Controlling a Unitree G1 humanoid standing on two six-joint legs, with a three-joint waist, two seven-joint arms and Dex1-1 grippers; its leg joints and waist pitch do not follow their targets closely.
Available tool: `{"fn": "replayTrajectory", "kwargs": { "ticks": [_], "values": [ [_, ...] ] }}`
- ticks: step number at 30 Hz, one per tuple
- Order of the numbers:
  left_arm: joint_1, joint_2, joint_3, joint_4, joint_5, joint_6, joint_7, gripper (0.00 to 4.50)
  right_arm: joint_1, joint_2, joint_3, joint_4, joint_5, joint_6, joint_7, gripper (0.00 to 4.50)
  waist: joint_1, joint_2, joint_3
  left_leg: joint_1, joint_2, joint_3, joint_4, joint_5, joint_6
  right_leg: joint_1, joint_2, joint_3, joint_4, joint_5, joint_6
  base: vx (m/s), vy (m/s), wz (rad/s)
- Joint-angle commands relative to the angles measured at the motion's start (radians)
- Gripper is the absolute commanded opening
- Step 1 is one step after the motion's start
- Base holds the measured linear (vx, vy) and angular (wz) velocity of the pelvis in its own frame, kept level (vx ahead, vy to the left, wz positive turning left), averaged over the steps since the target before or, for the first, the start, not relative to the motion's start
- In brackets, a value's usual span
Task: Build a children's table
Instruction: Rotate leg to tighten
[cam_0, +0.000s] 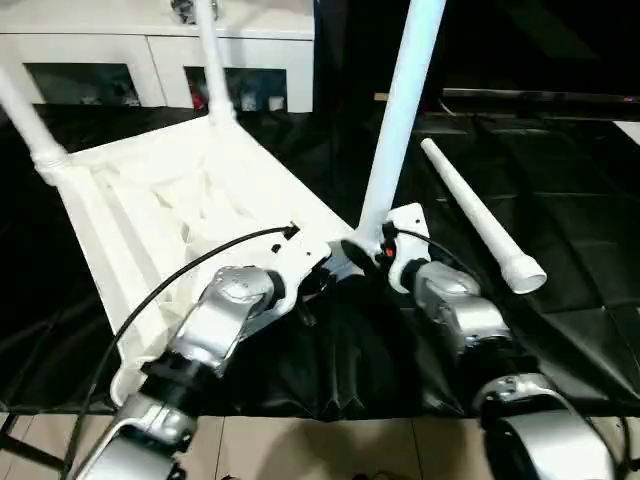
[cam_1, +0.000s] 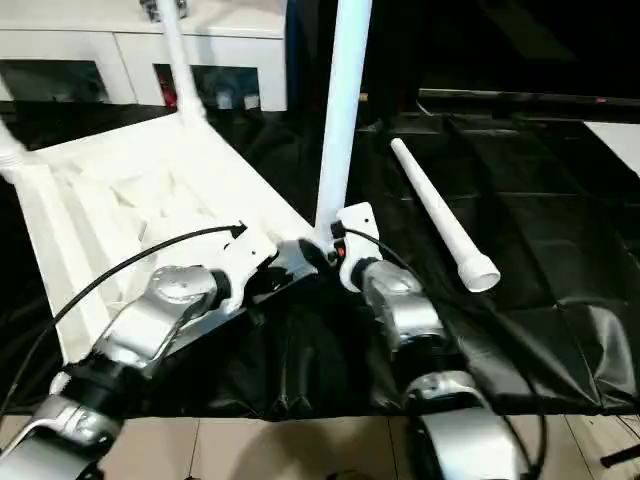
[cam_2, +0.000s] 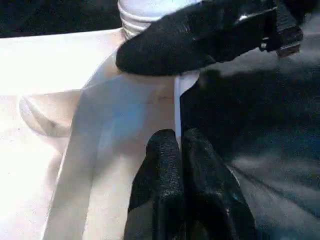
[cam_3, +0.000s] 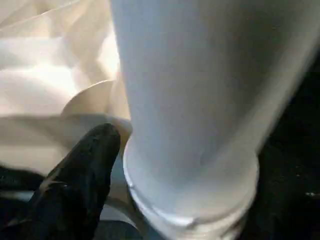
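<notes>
On the black sheet (cam_0: 560, 200) the tabletop (cam_0: 150, 200) lies underside up, two legs (cam_0: 212, 60) standing in its far corner sockets. At the near corner the left gripper (cam_2: 179, 150) has its fingers pressed together, pinching the thin white rim of the tabletop. Right beside it a third leg (cam_0: 400, 120) rises upright from the corner socket, and the right gripper (cam_0: 365, 252) sits at its base, fingers spread wide around the tube. A fourth leg (cam_0: 480, 215) lies loose on the sheet, off to the right.
</notes>
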Motion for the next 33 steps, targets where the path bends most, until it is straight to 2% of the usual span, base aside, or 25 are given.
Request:
{"fn": "replayTrajectory", "kwargs": {
  "ticks": [1,2,4,6,7,11,12,13,14,16,17,18,20,22,23,24,27,28,30,33],
  "values": [
    [0.002,-0.008,-0.023,-0.059,-0.038,-0.059,-0.049,0.0,0.024,-0.004,0.048,-0.031,-0.005,0.007,0.079,3.78,0.007,0.005,-0.075,0.007,0.018,-0.001,-0.06,-0.243,0.044,0.06,-0.07,0.044,-0.088,-0.337,-0.177,0.0,0.0,0.0],
    [0.012,0.006,-0.026,-0.071,-0.047,-0.066,-0.082,0.0,0.036,-0.03,0.057,-0.051,-0.005,0.008,0.132,3.78,0.01,0.005,-0.075,0.01,0.019,-0.001,-0.06,-0.248,0.041,0.06,-0.069,0.045,-0.088,-0.333,-0.175,0.0,0.0,0.0],
    [0.026,0.031,-0.029,-0.093,-0.071,-0.067,-0.143,0.0,0.059,-0.073,0.073,-0.091,0.001,0.007,0.227,3.78,0.011,0.004,-0.075,0.007,0.019,-0.002,-0.062,-0.254,0.043,0.063,-0.069,0.045,-0.086,-0.333,-0.173,0.0,0.0,0.0],
    [0.03,0.051,-0.035,-0.101,-0.081,-0.075,-0.183,0.0,0.075,-0.1,0.083,-0.118,0.009,0.003,0.289,3.78,0.014,0.005,-0.074,0.009,0.02,-0.002,-0.062,-0.256,0.047,0.06,-0.069,0.045,-0.087,-0.332,-0.175,0.0,0.0,0.0],
    [0.036,0.087,-0.047,-0.106,-0.091,-0.086,-0.248,0.0,0.104,-0.147,0.102,-0.175,0.033,0.008,0.402,3.78,0.015,0.007,-0.075,0.011,0.018,-0.001,-0.061,-0.262,0.05,0.06,-0.067,0.045,-0.087,-0.335,-0.174,0.0,0.0,0.0],
    [0.037,0.109,-0.056,-0.103,-0.096,-0.097,-0.288,0.0,0.121,-0.175,0.116,-0.21,0.05,0.018,0.466,3.78,0.023,0.008,-0.076,0.01,0.022,-0.002,-0.063,-0.253,0.051,0.061,-0.067,0.046,-0.083,-0.316,-0.183,0.0,0.0,0.0],
    [0.036,0.116,-0.057,-0.1,-0.097,-0.101,-0.303,0.0,0.126,-0.184,0.121,-0.221,0.054,0.021,0.485,3.78,0.025,0.014,-0.073,0.012,0.022,-0.002,-0.063,-0.263,0.044,0.057,-0.068,0.046,-0.086,-0.33,-0.183,0.0,0.0,0.0],
    [0.036,0.116,-0.057,-0.1,-0.097,-0.101,-0.303,0.0,0.126,-0.184,0.121,-0.221,0.054,0.021,0.485,3.78,0.025,0.009,-0.074,0.012,0.021,-0.002,-0.062,-0.266,0.04,0.059,-0.068,0.046,-0.086,-0.34,-0.18,0.0,0.0,0.0],
    [0.028,0.132,-0.061,-0.09,-0.103,-0.11,-0.345,0.0,0.145,-0.212,0.131,-0.268,0.076,0.04,0.551,3.78,0.029,0.015,-0.073,0.016,0.02,-0.002,-0.063,-0.274,0.038,0.058,-0.066,0.046,-0.091,-0.349,-0.175,0.0,0.0,0.0],
    [0.023,0.14,-0.062,-0.085,-0.106,-0.114,-0.365,0.0,0.156,-0.225,0.135,-0.293,0.086,0.045,0.583,3.78,0.033,0.014,-0.073,0.019,0.024,-0.001,-0.063,-0.277,0.04,0.054,-0.065,0.049,-0.088,-0.331,-0.179,0.0,0.0,0.0],
    [0.02,0.144,-0.063,-0.083,-0.107,-0.116,-0.376,0.0,0.161,-0.232,0.137,-0.306,0.091,0.047,0.6,3.78,0.033,0.013,-0.074,0.018,0.023,-0.001,-0.063,-0.276,0.039,0.056,-0.065,0.048,-0.087,-0.324,-0.184,0.0,0.0,0.0],
    [0.015,0.15,-0.065,-0.078,-0.109,-0.117,-0.388,0.0,0.171,-0.241,0.14,-0.327,0.097,0.052,0.624,3.78,0.034,0.012,-0.075,0.013,0.023,-0.002,-0.064,-0.264,0.04,0.061,-0.066,0.048,-0.083,-0.306,-0.189,0.0,0.0,0.0],
    [0.008,0.159,-0.068,-0.071,-0.112,-0.118,-0.405,0.0,0.185,-0.255,0.148,-0.358,0.11,0.072,0.662,3.45,0.038,0.01,-0.075,0.013,0.023,-0.001,-0.063,-0.257,0.041,0.061,-0.066,0.049,-0.081,-0.295,-0.194,0.0,0.0,0.0],
    [0.005,0.163,-0.069,-0.067,-0.114,-0.118,-0.412,0.0,0.193,-0.262,0.155,-0.374,0.117,0.086,0.682,3.41,0.043,0.011,-0.075,0.012,0.023,-0.002,-0.063,-0.251,0.041,0.062,-0.069,0.048,-0.082,-0.309,-0.189,0.0,0.0,0.0],
    [0.003,0.166,-0.068,-0.063,-0.115,-0.119,-0.419,0.0,0.199,-0.267,0.162,-0.385,0.118,0.095,0.694,3.13,0.044,0.012,-0.074,0.013,0.023,-0.001,-0.064,-0.253,0.04,0.061,-0.068,0.048,-0.084,-0.318,-0.184,0.0,0.0,0.0],
    [0.002,0.167,-0.068,-0.06,-0.116,-0.12,-0.423,0.0,0.201,-0.27,0.167,-0.39,0.118,0.1,0.7,3.04,0.047,0.012,-0.075,0.013,0.023,-0.001,-0.063,-0.254,0.039,0.061,-0.067,0.048,-0.085,-0.327,-0.178,0.0,0.0,0.0],
    [0.006,0.169,-0.066,-0.054,-0.114,-0.126,-0.425,0.0,0.209,-0.27,0.175,-0.396,0.112,0.103,0.7,2.98,0.049,0.012,-0.074,0.015,0.023,-0.002,-0.065,-0.266,0.03,0.059,-0.068,0.047,-0.087,-0.346,-0.173,0.0,0.0,0.0],
    [0.009,0.165,-0.064,-0.048,-0.11,-0.129,-0.42,0.0,0.212,-0.27,0.177,-0.394,0.107,0.104,0.694,2.82,0.051,0.016,-0.075,0.016,0.023,-0.003,-0.064,-0.267,0.027,0.059,-0.068,0.047,-0.086,-0.344,-0.173,0.0,0.0,0.0],
    [0.01,0.157,-0.063,-0.042,-0.104,-0.127,-0.406,0.0,0.216,-0.265,0.176,-0.389,0.097,0.104,0.675,2.79,0.05,0.014,-0.074,0.015,0.022,-0.003,-0.065,-0.27,0.025,0.06,-0.068,0.047,-0.086,-0.341,-0.173,0.0,0.0,0.0],
    [-0.009,0.117,-0.038,-0.005,-0.083,-0.123,-0.306,0.0,0.213,-0.222,0.15,-0.357,0.083,0.098,0.581,2.76,0.049,0.011,-0.073,0.018,0.021,-0.002,-0.064,-0.273,0.02,0.057,-0.068,0.047,-0.089,-0.356,-0.17,0.0,0.0,0.0]
  ]
}}
